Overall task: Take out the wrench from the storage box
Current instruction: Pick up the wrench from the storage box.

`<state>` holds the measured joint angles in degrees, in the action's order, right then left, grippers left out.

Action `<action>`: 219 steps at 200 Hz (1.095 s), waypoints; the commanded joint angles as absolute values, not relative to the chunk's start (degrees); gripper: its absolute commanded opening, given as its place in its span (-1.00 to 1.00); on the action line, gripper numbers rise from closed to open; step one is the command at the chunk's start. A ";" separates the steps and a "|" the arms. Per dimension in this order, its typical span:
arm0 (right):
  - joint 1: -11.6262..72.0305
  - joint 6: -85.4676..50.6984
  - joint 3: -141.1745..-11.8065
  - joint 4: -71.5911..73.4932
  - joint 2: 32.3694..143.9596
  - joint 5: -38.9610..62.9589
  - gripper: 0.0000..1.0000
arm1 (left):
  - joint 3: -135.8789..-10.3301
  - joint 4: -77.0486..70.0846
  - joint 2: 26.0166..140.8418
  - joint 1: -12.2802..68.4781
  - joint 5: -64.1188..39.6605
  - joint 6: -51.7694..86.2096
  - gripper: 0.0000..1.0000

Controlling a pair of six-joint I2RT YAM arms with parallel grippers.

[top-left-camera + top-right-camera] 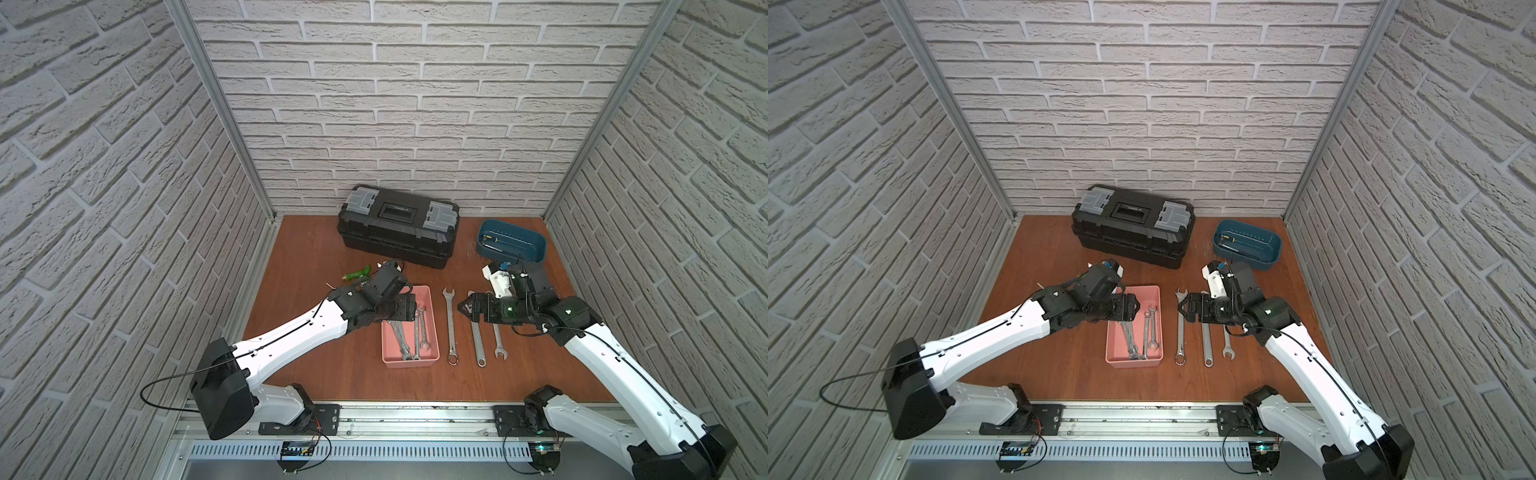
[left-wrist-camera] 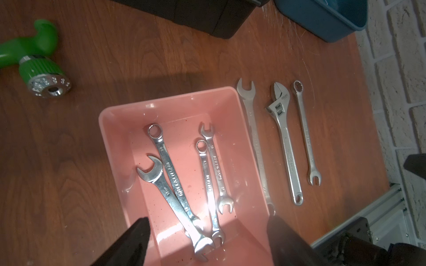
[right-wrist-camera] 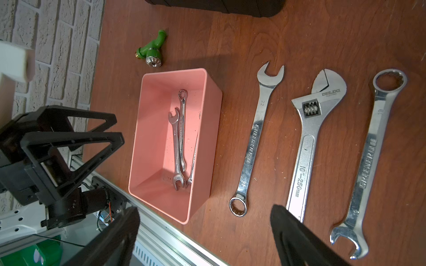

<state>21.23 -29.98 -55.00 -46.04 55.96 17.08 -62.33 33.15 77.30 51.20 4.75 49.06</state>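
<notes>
- Hovering over the shallow salmon-pink plastic storage box, the left gripper hangs w/ fingers spread wide & nothing btwn them, above the bin's far half in both top views
- Four small chrome steel wrenches lie flat on the box floor: two crossed at the shafts, two slimmer ones side by side just beside them
- In the left wrist view the crossed pair's lower ends sit right btwn the black fingers, below the tips & untouched
- Three bigger tools already lie in a row beside the box on the red-brown wood-grain tabletop: a long chrome combination spanner, a chrome adjustable wrench & a shorter combination spanner
- The right gripper, also wide & empty, hangs over the head end of the adjustable wrench, seemingly clear of it
- Step in hand, by the look of it: reach-in for another wrench, w/ approx half the job left & four in the bin
- Next move calls for a drop inside the walls, fingers set across one shaft only, then a firm close & a straight lift
- The crossed pair could come up together or slip, so one of the slimmer ones may be the cleaner pick
- Background, not in play: a closed black plastic toolbox w/ grey latches, a dark-blue oval tub & a green plastic tap fitting
</notes>
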 commanded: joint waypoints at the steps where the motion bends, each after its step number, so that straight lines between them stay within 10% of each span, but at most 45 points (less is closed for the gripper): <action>1: 21.48 -32.41 -53.95 -44.74 55.20 17.86 0.92 | -63.80 36.59 79.26 52.94 8.58 55.36 0.59; 219: 17.71 -30.75 -52.40 -45.26 52.87 13.71 1.00 | -63.51 38.23 101.39 58.20 13.18 72.47 -0.23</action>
<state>18.31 -32.12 -53.60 -46.09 52.80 13.78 -64.88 38.48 99.94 58.57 12.62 71.90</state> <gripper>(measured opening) 0.998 0.391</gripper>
